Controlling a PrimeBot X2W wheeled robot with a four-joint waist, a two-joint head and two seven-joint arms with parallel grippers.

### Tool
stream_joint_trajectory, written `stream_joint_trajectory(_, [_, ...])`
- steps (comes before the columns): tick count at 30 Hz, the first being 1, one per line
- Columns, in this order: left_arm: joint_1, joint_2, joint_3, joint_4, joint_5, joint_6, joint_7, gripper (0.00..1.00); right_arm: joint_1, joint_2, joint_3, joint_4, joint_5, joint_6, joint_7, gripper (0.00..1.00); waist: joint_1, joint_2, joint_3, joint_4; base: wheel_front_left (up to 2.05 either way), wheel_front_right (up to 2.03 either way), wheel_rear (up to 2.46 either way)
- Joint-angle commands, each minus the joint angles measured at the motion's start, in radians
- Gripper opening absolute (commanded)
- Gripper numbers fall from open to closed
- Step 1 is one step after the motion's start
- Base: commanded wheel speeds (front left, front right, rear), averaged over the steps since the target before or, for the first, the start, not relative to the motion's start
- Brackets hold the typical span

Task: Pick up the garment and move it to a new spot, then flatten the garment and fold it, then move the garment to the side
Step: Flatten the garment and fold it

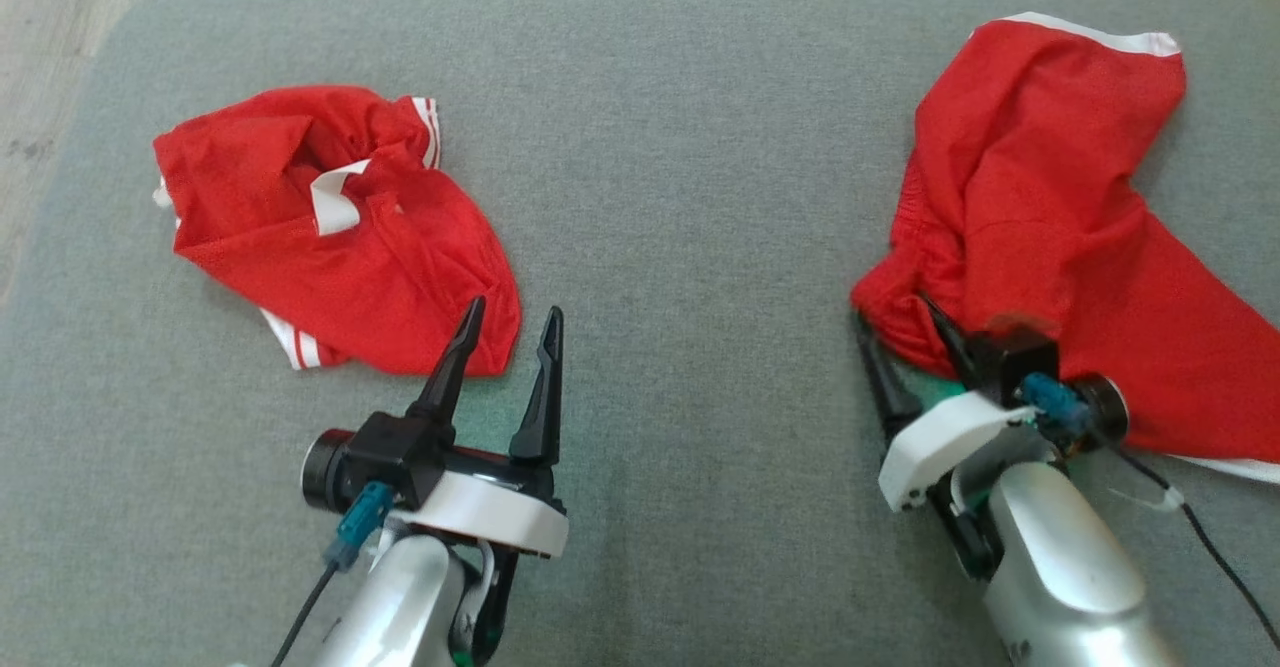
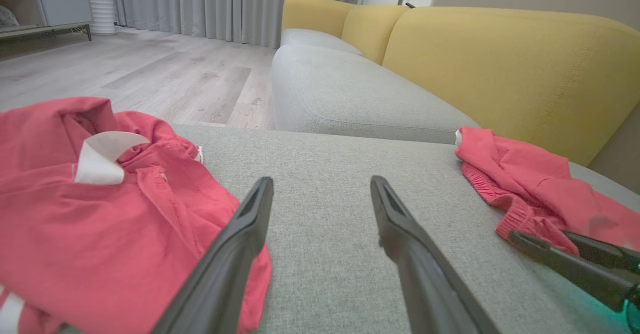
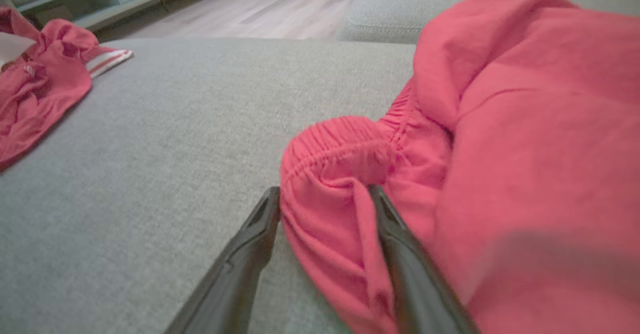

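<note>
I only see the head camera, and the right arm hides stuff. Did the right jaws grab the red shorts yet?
Observer: Not yet. The right wrist view shows the right jaws open, with a fold of the shorts by the waistband between them.
Operator: Are the left jaws holding the shirt?
Observer: No. In the left wrist view they stand open, bare cushion between their tips, the shirt off to one side.
Operator: What's past the cushion?
Observer: A sofa with yellow backs, in the left wrist view.
</note>
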Motion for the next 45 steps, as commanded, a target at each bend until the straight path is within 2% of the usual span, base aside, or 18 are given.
stream_joint_trajectory(1, [-0.041,0.000,0.026,-0.033,-0.004,0.002,-0.012,1.00,-0.033,-0.001,0.027,-0.019,0.016,-0.001,-0.022,0.00,-0.0001,0.0000,0.001,0.000,0.00,0.00,0.00])
stream_joint_trajectory(6, [-0.039,0.000,0.034,-0.030,-0.006,0.010,-0.012,1.00,-0.048,-0.001,0.096,-0.024,0.093,-0.001,-0.066,0.00,-0.0001,0.0000,-0.015,-0.026,0.00,0.00,0.00])
stream_joint_trajectory(9, [-0.034,-0.001,0.035,-0.027,-0.004,0.011,-0.012,1.00,-0.036,-0.001,0.183,-0.066,0.161,-0.001,-0.080,0.00,-0.0001,0.0000,-0.040,-0.053,0.00,0.00,0.00])
stream_joint_trajectory(16, [-0.025,-0.001,0.037,-0.019,-0.005,0.011,-0.012,1.00,0.002,-0.001,0.349,-0.158,0.268,-0.001,-0.084,0.00,-0.0001,0.0000,-0.081,-0.082,0.00,0.00,0.00])
stream_joint_trajectory(20, [-0.015,-0.001,0.039,-0.018,-0.005,0.011,-0.012,1.00,0.019,-0.001,0.411,-0.199,0.316,-0.001,-0.057,0.00,-0.0001,0.0000,-0.090,-0.085,0.00,0.00,0.00])
stream_joint_trajectory(26, [-0.015,-0.001,0.040,-0.023,-0.003,0.008,-0.012,1.00,0.015,-0.003,0.395,-0.197,0.322,-0.001,-0.035,0.00,-0.0001,0.0000,-0.075,-0.076,0.00,0.00,0.00])
stream_joint_trajectory(34, [-0.032,-0.001,0.029,-0.028,-0.005,0.006,-0.012,1.00,-0.045,-0.030,0.312,-0.109,0.254,-0.001,-0.020,0.00,-0.0001,0.0000,-0.035,-0.049,0.00,0.00,0.00])
stream_joint_trajectory(41, [-0.040,-0.001,0.026,-0.024,-0.008,0.008,-0.012,1.00,-0.078,-0.026,0.282,-0.017,0.180,-0.001,-0.010,0.00,-0.0001,0.0000,-0.027,-0.042,0.00,0.00,0.00])
stream_joint_trajectory(43, [-0.042,-0.001,0.027,-0.022,-0.008,0.009,-0.012,1.00,-0.084,-0.022,0.276,0.005,0.159,-0.001,-0.012,1.00,-0.0001,0.0000,-0.026,-0.044,0.00,0.00,0.00])
stream_joint_trajectory(45, [-0.045,-0.001,0.028,-0.019,-0.007,0.009,-0.012,1.00,-0.091,-0.019,0.268,0.021,0.128,-0.001,-0.018,1.00,-0.0001,0.0000,-0.026,-0.049,0.00,0.00,0.00])
